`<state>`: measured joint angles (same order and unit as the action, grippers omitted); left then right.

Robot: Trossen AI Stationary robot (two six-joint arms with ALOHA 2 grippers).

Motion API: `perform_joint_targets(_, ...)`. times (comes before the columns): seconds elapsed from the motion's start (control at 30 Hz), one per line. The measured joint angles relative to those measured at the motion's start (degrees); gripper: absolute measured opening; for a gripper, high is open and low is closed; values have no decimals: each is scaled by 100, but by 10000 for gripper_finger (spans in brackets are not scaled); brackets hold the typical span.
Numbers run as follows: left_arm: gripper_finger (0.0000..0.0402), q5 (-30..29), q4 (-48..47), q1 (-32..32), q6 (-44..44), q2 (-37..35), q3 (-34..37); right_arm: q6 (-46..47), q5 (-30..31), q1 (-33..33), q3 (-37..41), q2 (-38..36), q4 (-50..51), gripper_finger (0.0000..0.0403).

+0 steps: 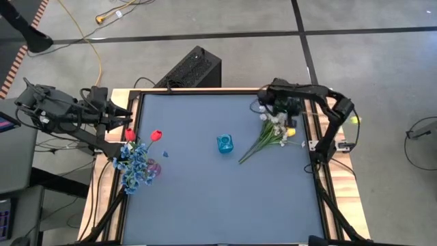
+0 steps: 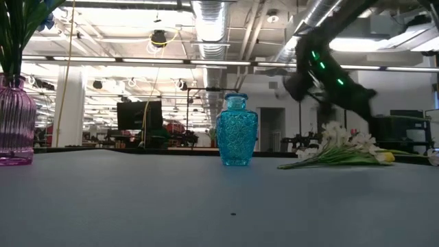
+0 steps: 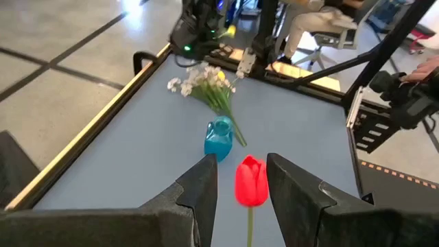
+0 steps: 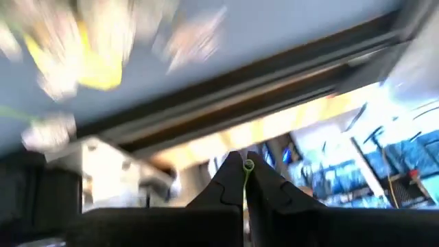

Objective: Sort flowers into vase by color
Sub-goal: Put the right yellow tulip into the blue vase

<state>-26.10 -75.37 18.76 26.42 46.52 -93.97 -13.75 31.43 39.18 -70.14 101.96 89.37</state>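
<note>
Fingers of the left gripper (image 3: pixel 241 182) are open around a thin green stem, and the red tulip (image 3: pixel 251 181) stands up between them, its stem running straight back into the jaws. Ahead of these fingertips and slightly to one side stands the blue vase (image 3: pixel 219 138), upright with its mouth open. Off to the left gripper's side a pink vase (image 2: pixel 15 120) already holds blue blossom sprays (image 1: pixel 134 166). Fingers of the right gripper (image 4: pixel 243 177) are pressed together on a thin green stem, and the white and yellow bunch (image 1: pixel 272 133) lies flat just beside them, stems pointing toward the blue vase. For the red tulip, the left arm is clearly nearer.
</note>
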Motion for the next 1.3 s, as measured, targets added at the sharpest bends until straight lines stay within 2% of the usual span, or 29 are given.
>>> perform_joint_targets(0.3,114,30,326,1,-502,0,0,257,119,-791,-2357,-762,67,25)
perform_joint_targets(0.43,114,26,597,0,-889,0,-2,532,566,-1282,-3348,-911,-99,25)
perform_joint_targets(0.63,114,279,996,0,-1303,35,8,883,1352,-2198,-4354,-945,-1059,25)
perform_joint_targets(0.73,114,385,1165,1,-1386,82,128,1172,1381,-2657,-4521,-989,-2266,25)
perform_joint_targets(0.83,114,589,1743,0,-1597,78,509,1222,1393,-3105,-4524,-1062,-3751,25)
perform_joint_targets(0.93,114,791,2572,2,-1912,-9,1047,936,1540,-3513,-4519,-1059,-5091,25)
perform_joint_targets(1.1,114,642,4264,-53,-2170,-345,1653,296,1772,-3932,-4184,-975,-7192,25)
perform_joint_targets(1.2,114,530,4971,-221,-2134,-608,1824,114,1419,-3959,-3749,-979,-8701,25)
perform_joint_targets(1.3,114,517,5005,-461,-2088,-756,1830,-82,991,-3955,-3228,-928,-10400,25)
